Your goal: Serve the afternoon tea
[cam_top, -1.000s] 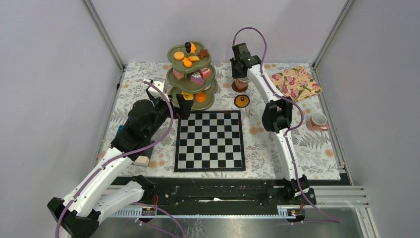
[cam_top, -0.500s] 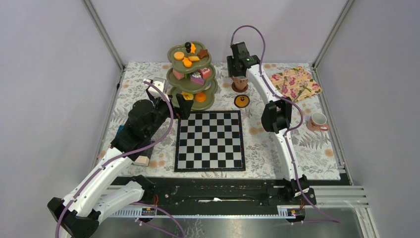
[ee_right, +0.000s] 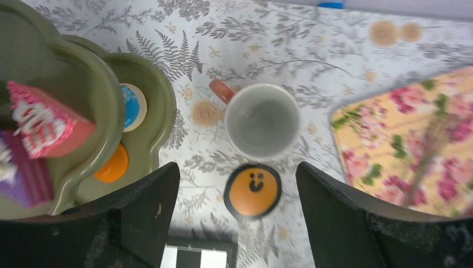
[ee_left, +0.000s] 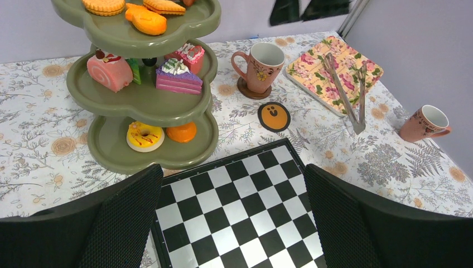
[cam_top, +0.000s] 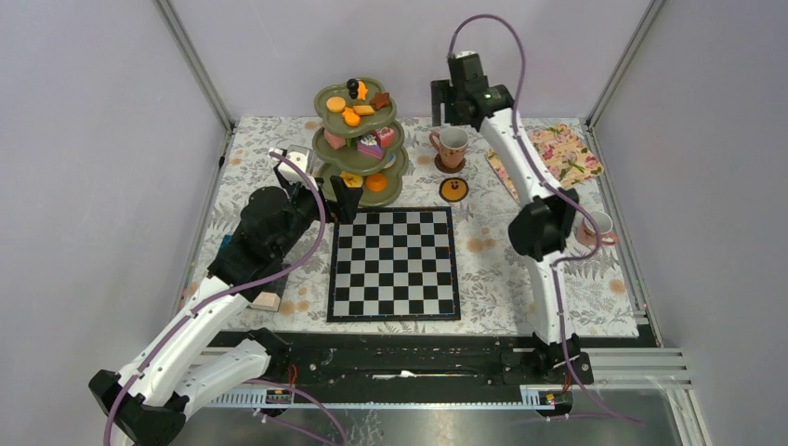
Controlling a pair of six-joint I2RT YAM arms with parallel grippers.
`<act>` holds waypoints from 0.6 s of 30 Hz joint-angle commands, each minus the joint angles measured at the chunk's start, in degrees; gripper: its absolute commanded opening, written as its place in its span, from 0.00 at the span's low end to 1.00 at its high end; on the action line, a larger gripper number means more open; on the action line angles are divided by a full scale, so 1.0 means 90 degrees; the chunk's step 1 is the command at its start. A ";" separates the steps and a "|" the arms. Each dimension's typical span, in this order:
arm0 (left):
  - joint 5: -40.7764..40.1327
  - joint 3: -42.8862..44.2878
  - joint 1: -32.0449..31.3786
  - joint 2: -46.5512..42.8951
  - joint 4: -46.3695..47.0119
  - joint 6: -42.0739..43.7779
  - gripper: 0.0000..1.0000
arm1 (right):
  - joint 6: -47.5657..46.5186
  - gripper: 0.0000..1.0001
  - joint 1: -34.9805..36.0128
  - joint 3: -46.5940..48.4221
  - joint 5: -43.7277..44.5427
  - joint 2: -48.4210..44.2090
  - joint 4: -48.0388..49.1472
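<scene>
The olive-green three-tier stand (cam_top: 358,139) (ee_left: 145,100) (ee_right: 67,111) holds orange, pink and brown pastries (ee_left: 173,75) on its tiers. A pink-patterned cup (cam_top: 452,146) (ee_left: 261,66) (ee_right: 261,120) stands upright on a brown coaster to the right of the stand, and it looks empty. My right gripper (cam_top: 448,110) (ee_right: 239,167) hangs open above and just behind this cup, not touching it. A second cup (cam_top: 596,227) (ee_left: 426,123) sits near the right edge. My left gripper (cam_top: 336,200) (ee_left: 233,173) is open and empty over the chessboard's far left corner, in front of the stand.
The chessboard (cam_top: 395,263) lies in the middle of the table. An orange smiley coaster (cam_top: 453,190) (ee_right: 252,190) lies between it and the cup. A floral tray (cam_top: 558,153) (ee_left: 333,72) with tongs sits at the back right. A beige block (cam_top: 267,300) lies by the left arm.
My right gripper has opened, let go of the cup on its brown coaster and risen up and back from it. The left arm has not moved.
</scene>
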 commanded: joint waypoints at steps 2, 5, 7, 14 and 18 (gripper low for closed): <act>0.0044 -0.0041 -0.0026 -0.0028 0.0280 0.0023 0.99 | 0.0072 0.86 0.0063 -0.1532 0.1172 -0.1929 0.0137; 0.0083 -0.0041 -0.0026 -0.0050 0.0293 -0.0004 0.99 | -0.0018 0.89 0.0061 -0.3251 0.1932 -0.2965 0.0864; 0.0104 -0.0050 -0.0026 -0.0073 0.0293 -0.0005 0.99 | -0.0089 0.91 0.0021 -0.4534 0.2328 -0.3765 0.1557; 0.0209 -0.0061 -0.0035 -0.0097 0.0320 -0.0063 0.99 | 0.0539 0.90 -0.1114 -0.7911 0.2717 -0.6117 0.2777; 0.0237 -0.0061 -0.0045 -0.0114 0.0317 -0.0077 0.99 | 0.1150 0.88 -0.2485 -0.9044 0.2585 -0.6932 0.2763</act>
